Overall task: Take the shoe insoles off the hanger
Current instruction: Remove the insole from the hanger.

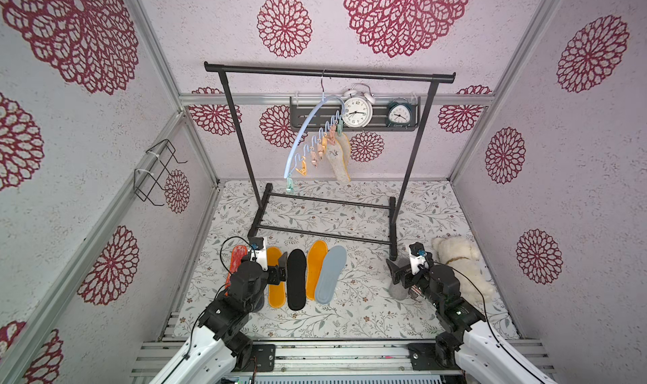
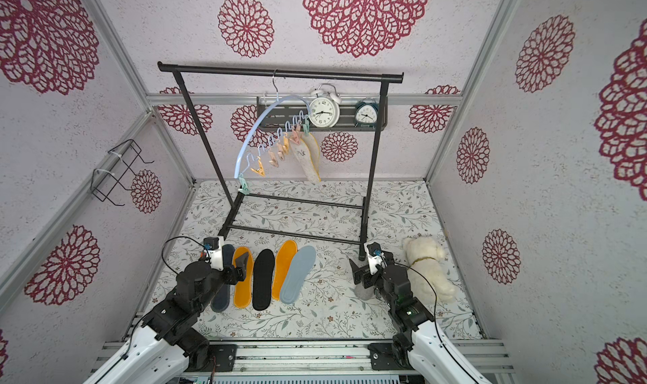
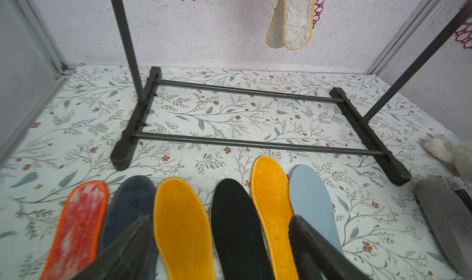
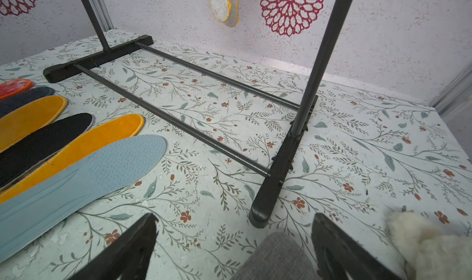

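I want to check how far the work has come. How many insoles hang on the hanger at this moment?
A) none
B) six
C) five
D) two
D: two pale insoles with yellow edges hang from the hanger, one partly over the other; the other insoles lie on the table.

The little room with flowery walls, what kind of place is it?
Probably a robot practice booth dressed up like a laundry corner: robot arms mounted at the front, an aluminium frame holding the wallpapered walls, and a garment rack with a hanger carrying insoles.
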Controlling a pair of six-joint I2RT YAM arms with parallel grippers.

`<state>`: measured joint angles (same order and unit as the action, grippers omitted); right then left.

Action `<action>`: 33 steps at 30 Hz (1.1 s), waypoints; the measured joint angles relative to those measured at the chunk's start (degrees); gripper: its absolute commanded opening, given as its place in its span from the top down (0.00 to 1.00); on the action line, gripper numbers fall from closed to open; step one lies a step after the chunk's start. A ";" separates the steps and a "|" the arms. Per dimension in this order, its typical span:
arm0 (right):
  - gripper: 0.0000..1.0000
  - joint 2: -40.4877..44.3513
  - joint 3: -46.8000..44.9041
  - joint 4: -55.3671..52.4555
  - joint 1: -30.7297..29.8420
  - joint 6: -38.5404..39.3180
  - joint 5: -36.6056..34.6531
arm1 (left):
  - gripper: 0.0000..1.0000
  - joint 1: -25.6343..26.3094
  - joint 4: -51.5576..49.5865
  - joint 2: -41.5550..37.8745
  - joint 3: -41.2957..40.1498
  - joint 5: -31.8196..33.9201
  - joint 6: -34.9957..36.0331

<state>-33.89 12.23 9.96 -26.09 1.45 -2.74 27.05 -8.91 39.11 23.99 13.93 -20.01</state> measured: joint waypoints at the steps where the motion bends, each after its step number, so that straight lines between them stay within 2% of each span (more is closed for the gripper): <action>1: 0.04 0.31 0.00 -0.24 0.07 0.00 0.15 | 0.13 -1.95 3.52 3.93 0.00 -2.45 -0.28; 4: 0.04 0.74 0.00 -0.94 0.24 0.00 0.57 | 0.14 -6.93 13.55 17.59 1.73 -10.08 -0.85; 7: 0.03 0.59 0.00 -1.11 0.42 0.00 1.03 | 0.15 -10.16 20.83 30.64 7.56 -17.70 -1.07; 14: 0.02 -0.26 0.00 -1.27 1.05 -0.02 2.47 | 0.16 -15.37 41.68 58.51 30.64 -37.24 -4.66; 18: 0.02 -1.66 0.00 -1.22 1.33 -0.02 3.96 | 0.15 -16.52 49.62 71.30 45.20 -45.48 -7.91; 27: 0.05 -6.29 0.98 -1.31 2.05 0.07 8.72 | 0.15 -16.61 56.89 95.43 78.31 -55.65 -16.85; 33: 0.05 -8.61 4.72 -1.60 2.27 0.07 10.73 | 0.16 -15.74 56.17 103.34 90.07 -58.49 -19.06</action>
<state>-42.50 16.95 8.36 -23.81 1.52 7.99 11.31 47.27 142.45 114.06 -44.56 -39.07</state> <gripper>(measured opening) 0.948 0.841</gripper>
